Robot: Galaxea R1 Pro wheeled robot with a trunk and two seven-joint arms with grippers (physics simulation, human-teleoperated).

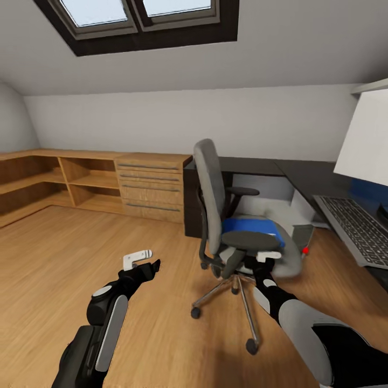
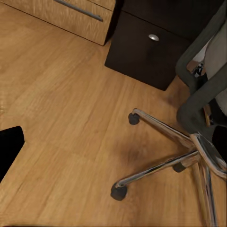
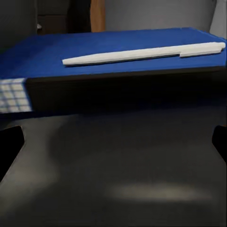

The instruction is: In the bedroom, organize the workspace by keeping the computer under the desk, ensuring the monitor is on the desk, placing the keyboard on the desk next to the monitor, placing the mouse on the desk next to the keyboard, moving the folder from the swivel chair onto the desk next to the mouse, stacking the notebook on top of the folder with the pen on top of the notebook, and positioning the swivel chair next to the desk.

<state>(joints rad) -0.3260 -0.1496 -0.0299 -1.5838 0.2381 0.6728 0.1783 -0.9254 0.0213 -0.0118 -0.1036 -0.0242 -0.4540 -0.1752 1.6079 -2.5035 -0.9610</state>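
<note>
The grey swivel chair [image 1: 213, 199] stands on the floor beside the black desk [image 1: 312, 178]. On its seat lies the blue folder [image 1: 253, 225], which the right wrist view shows close up as a blue folder [image 3: 118, 49] with a black spine and a white pen [image 3: 142, 54] on top. My right gripper [image 1: 265, 262] is open at the seat's front edge, just short of the folder and level with it. My left gripper [image 1: 146, 268] hangs open over the floor, left of the chair. The keyboard [image 1: 355, 226] and the monitor [image 1: 366, 140] are on the desk. Under the desk is the computer [image 1: 302, 233].
A low oak shelf-and-drawer unit [image 1: 145, 183] runs along the back wall at the left. The chair's chrome star base [image 2: 179, 151] and castors spread over the wood floor [image 1: 48, 258]. A dark desk cabinet [image 2: 146, 47] stands behind the base.
</note>
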